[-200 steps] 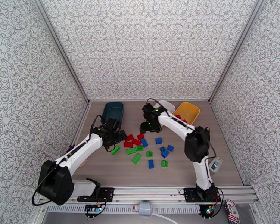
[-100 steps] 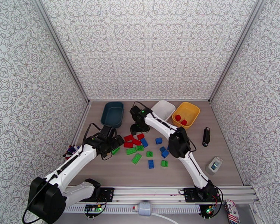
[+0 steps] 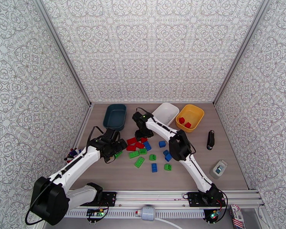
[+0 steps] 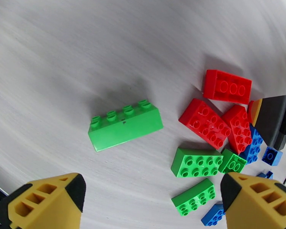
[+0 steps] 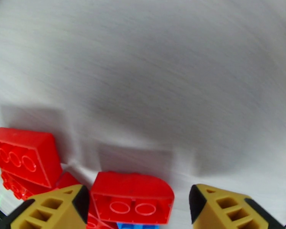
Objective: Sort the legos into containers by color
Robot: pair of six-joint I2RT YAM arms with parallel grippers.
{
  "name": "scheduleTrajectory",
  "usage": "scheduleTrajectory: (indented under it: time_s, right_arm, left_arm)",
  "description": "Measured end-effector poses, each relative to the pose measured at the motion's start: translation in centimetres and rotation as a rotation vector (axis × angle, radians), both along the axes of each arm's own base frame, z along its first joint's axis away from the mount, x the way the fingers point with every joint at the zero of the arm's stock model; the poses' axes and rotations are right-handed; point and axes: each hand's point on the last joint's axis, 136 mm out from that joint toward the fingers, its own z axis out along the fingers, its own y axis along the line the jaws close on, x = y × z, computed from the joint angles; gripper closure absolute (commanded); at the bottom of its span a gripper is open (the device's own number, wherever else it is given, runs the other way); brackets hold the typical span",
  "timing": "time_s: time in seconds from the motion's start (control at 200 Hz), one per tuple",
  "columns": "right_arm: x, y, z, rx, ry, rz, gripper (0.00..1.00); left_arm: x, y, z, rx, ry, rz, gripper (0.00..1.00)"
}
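The left hand [image 4: 150, 186] hangs spread just beside the lone green brick [image 4: 124, 124] on the desk [image 4: 66, 54]; closing off-centre could skid it. Farther on, the right hand [image 5: 137, 197], also spread, straddles a red brick [image 5: 132, 195] crowded by other red bricks [image 5: 23, 157] and may nip two, well short of the yellow tub [image 3: 196, 111].

Left arm [image 3: 76, 165] and right arm [image 3: 195, 171]: white link shells, black joint housings, thin black cables. Claw fingers [image 4: 44, 199] are yellow with lattice cut-outs and black inner faces.
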Motion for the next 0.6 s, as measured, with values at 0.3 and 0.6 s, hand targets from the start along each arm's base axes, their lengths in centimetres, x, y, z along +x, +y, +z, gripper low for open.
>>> scheduleTrajectory:
  time_s: [0.3,0.6]
  right_arm:
    - [-0.1,-0.3,-0.5,-0.017,0.007,-0.006,0.47]
    - [0.1,-0.4,0.4,-0.006,-0.005,-0.025,0.53]
  left_arm:
    - [0.0,-0.2,0.0,-0.01,0.0,-0.004,0.01]
    - [1.3,-1.5,-0.2,-0.061,-0.022,-0.026,0.01]
